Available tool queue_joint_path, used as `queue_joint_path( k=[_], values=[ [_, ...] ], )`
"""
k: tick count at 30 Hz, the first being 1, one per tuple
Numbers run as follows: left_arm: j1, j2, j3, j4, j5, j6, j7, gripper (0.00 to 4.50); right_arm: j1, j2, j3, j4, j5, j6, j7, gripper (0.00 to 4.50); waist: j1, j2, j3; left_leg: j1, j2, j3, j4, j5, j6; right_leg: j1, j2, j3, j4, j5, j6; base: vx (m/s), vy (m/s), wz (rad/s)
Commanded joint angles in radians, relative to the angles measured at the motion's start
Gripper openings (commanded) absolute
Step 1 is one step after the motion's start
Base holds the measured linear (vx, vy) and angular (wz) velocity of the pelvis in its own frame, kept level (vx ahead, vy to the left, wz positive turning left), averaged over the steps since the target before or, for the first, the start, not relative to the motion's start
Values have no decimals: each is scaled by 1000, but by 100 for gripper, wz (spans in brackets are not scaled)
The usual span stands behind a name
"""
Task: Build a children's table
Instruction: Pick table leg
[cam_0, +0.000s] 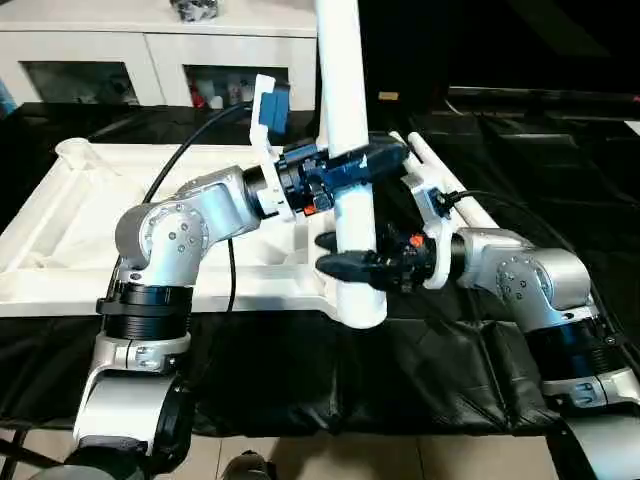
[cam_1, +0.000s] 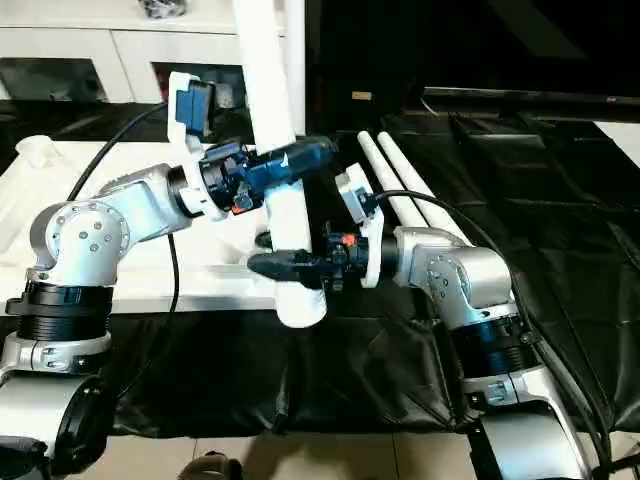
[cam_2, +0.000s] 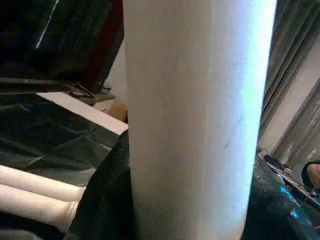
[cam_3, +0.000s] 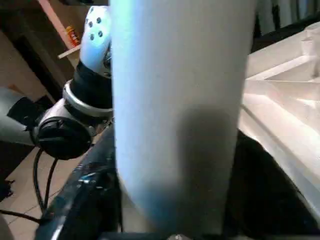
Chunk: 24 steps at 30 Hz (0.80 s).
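A long white tube leg (cam_0: 345, 100) stands nearly upright in the air over the near right corner of the table top. My left gripper (cam_0: 350, 165) is shut on its middle. Lower down, my right gripper (cam_0: 335, 255) is closed around the same leg (cam_3: 180, 100), one black finger in front of the tube and one behind. The leg's bottom end hangs just above the black cloth. The white table top (cam_0: 60, 230) lies upside down to the left, ribs up, with a round corner socket (cam_0: 72, 150) at its far left.
Two more white legs (cam_1: 395, 170) lie side by side on the black cloth (cam_0: 420, 370) behind my right arm. A white glass-doored cabinet (cam_0: 150, 50) stands at the back left. A black cable (cam_0: 185, 150) loops over my left arm.
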Motion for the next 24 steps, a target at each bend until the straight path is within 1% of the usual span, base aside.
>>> queue_joint_path(
  k=[1, 3, 6, 10, 11, 12, 14, 15, 16, 17, 18, 19, 20, 21, 22, 23, 24],
  values=[
    [-3, 7, -8, -33, -18, 6, -23, 185, 2, -22, 6, -18, 6, 10, 7, 229, 4, -2, -80, 25, 13, 0, -68, -209, -26, 56, -42, 32, -69, -167, -204, 0, 0, 0],
    [-2, 8, -8, -32, -19, 6, -25, 185, 4, -24, 9, -20, 6, 10, 9, 222, 5, 0, -81, 26, 13, 0, -67, -210, -25, 55, -42, 31, -68, -165, -204, 0, 0, 0],
    [0, 9, -10, -33, -24, 5, -30, 185, 10, -20, 13, -25, -1, 5, 6, 196, 7, -2, -83, 24, 12, 0, -66, -196, -24, 56, -42, 31, -65, -147, -209, 0, 0, 0],
    [5, 6, -6, -38, -26, 3, -25, 185, 11, -6, 6, -18, -13, -12, -23, 191, 9, -3, -83, 25, 12, 0, -65, -189, -21, 56, -41, 30, -63, -131, -216, 0, 0, 0],
    [9, 4, -3, -43, -16, -2, -3, 241, 12, 5, 0, -16, -22, -26, -51, 191, 10, -3, -83, 24, 12, 0, -65, -189, -21, 56, -41, 31, -63, -129, -216, 0, 0, 0],
    [12, 1, 0, -44, -19, 5, 5, 255, 12, 15, -5, -13, -33, -43, -76, 190, 9, -2, -83, 23, 13, -1, -66, -192, -25, 55, -43, 31, -63, -133, -216, 0, 0, 0],
    [20, 1, -5, -54, 0, -16, 15, 261, 11, 31, -15, -8, -50, -62, -124, 190, 8, -4, -83, 26, 12, 0, -66, -196, -29, 53, -42, 31, -65, -144, -211, 0, 0, 0],
    [22, -9, -5, -49, 36, -43, 66, 275, 7, 49, -25, 2, -72, -84, -177, 190, 8, -2, -83, 25, 13, -1, -67, -193, -33, 53, -43, 31, -64, -141, -210, 0, 0, 0],
    [23, -16, -4, -45, 65, -64, 106, 290, 3, 62, -32, 9, -87, -99, -215, 190, 6, -2, -82, 25, 13, -1, -69, -203, -40, 52, -43, 32, -67, -154, -200, 0, 0, 0],
    [21, -25, 1, -36, 88, -71, 155, 298, 1, 74, -38, 13, -103, -117, -252, 190, 5, -8, -81, 26, 14, 0, -70, -209, -42, 51, -43, 32, -69, -163, -195, 0, 0, 0],
    [21, -25, 1, -36, 88, -71, 155, 301, 1, 74, -38, 13, -103, -117, -252, 190, 5, -5, -81, 26, 13, -1, -70, -214, -48, 52, -43, 32, -69, -177, -185, 0, 0, 0],
    [21, -32, -3, -27, 132, -77, 226, 301, -3, 95, -50, 21, -128, -144, -315, 190, 8, -4, -81, 28, 13, 0, -70, -218, -48, 51, -44, 33, -70, -188, -178, 0, 0, 0],
    [23, -33, -4, -27, 144, -78, 245, 301, -3, 100, -50, 21, -132, -149, -325, 190, 8, -4, -81, 27, 13, -1, -71, -218, -49, 51, -44, 33, -71, -192, -174, 0, 0, 0],
    [29, -38, -10, -28, 179, -82, 298, 301, -2, 111, -51, 18, -143, -160, -354, 190, 7, -8, -81, 25, 14, -3, -73, -214, -52, 52, -44, 33, -69, -197, -162, 0, 0, 0],
    [30, -49, -4, -23, 195, -84, 344, 301, 1, 121, -54, 13, -147, -164, -374, 189, 8, -8, -81, 26, 13, -3, -73, -216, -53, 52, -44, 33, -71, -202, -150, 0, 0, 0],
    [30, -59, 8, -18, 197, -79, 377, 275, 3, 128, -56, 8, -148, -163, -387, 189, 7, -13, -81, 25, 13, -1, -73, -213, -51, 52, -43, 33, -72, -200, -147, 0, 0, 0],
    [28, -73, 21, -10, 202, -95, 406, 275, 6, 135, -54, 2, -150, -164, -397, 189, 8, -10, -82, 24, 13, -3, -72, -204, -49, 53, -44, 33, -70, -191, -145, 0, 0, 0]
  ],
)
